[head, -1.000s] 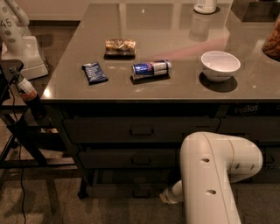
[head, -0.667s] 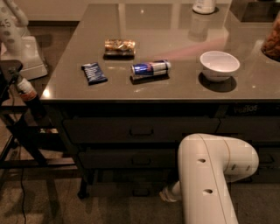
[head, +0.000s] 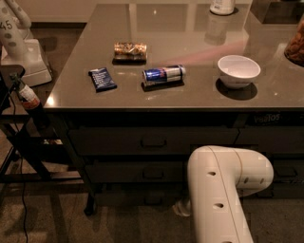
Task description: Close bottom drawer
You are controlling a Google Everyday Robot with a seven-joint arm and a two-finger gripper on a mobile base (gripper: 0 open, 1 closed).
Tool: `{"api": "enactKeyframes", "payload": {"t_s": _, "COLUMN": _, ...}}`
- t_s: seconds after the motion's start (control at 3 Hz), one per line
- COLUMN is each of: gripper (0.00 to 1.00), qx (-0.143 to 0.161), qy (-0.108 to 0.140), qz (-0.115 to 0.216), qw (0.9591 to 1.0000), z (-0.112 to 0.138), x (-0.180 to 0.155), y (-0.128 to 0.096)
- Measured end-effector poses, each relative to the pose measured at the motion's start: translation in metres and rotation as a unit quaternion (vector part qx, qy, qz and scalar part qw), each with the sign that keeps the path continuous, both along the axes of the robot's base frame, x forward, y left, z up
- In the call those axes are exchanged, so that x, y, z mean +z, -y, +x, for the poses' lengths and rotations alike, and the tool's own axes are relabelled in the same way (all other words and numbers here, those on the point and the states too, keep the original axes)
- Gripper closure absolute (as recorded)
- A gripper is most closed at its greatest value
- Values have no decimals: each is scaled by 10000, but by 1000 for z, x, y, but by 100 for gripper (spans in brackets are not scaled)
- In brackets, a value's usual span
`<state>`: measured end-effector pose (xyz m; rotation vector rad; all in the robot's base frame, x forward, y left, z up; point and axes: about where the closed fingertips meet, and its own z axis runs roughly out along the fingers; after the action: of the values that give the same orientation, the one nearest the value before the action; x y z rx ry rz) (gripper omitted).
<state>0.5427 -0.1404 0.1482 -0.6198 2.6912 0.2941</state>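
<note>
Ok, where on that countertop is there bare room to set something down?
Bare patches on the countertop: its front edge before the blue packet; the gap between can and bowl; the far stretch behind the snack bag. Crowded: packet, bag, can together. The pincer is hidden behind the white arm, low by the bottom drawer.

The white arm (head: pixel 223 190) hides the right part of the bottom drawer (head: pixel 128 198) and nearly all of the gripper (head: pixel 181 208), low against that drawer. On the counter (head: pixel 190 95), the right edge cuts a jar (head: pixel 295 45), the far edge a white container (head: pixel 222 5).
</note>
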Motion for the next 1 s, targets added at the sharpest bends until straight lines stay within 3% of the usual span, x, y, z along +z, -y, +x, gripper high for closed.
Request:
{"api": "enactKeyframes", "payload": {"t_s": 0.33, "gripper": 100, "qx": -47, "qy": 98, "qz": -64, "qw": 9999, "z": 6, "x": -2, "y": -3}}
{"api": "enactKeyframes", "payload": {"t_s": 0.67, "gripper": 100, "qx": -300, "qy": 446, "qz": -180, "qw": 9984, "z": 33, "x": -1, "y": 0}}
{"api": "enactKeyframes", "payload": {"t_s": 1.0, "gripper": 100, "qx": -307, "qy": 459, "qz": -184, "qw": 9983, "z": 32, "x": -1, "y": 0}}
